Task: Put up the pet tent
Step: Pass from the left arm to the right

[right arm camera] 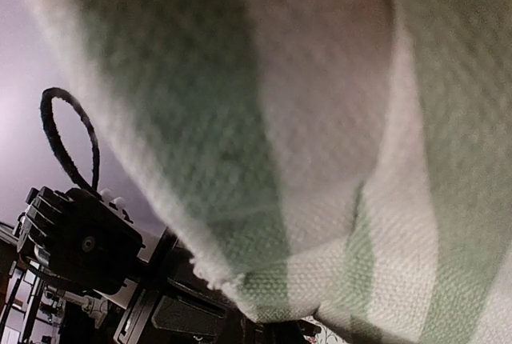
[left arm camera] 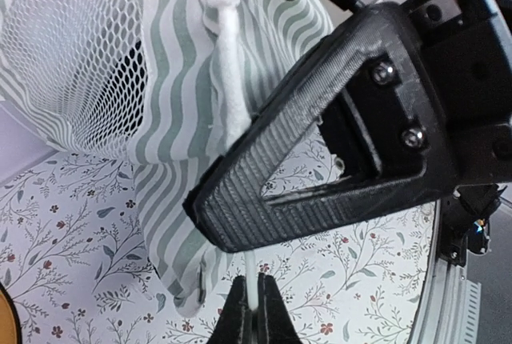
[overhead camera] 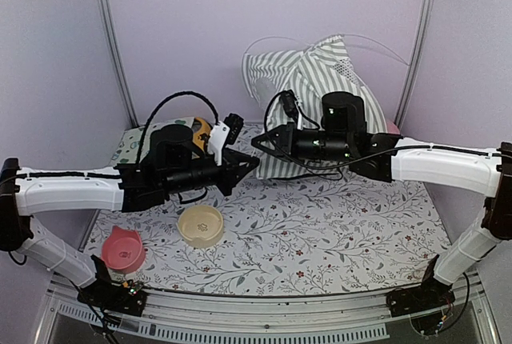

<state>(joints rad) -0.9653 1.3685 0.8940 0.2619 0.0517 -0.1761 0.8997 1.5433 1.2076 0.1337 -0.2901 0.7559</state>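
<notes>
Counter: flat, with a floral-print cover.
Pet tent: crumpled grey-green and white striped cloth with a net panel, rear centre.
Right hand: closed at the tent's lower left edge; grip unclear.
Left hand: pinched closed on the tent's thin white cord.

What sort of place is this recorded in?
Probably a robot test cell staged as a pet corner: plain lilac walls with metal uprights, a floral-print table cover, and a grey-green and white striped fabric tent.
</notes>
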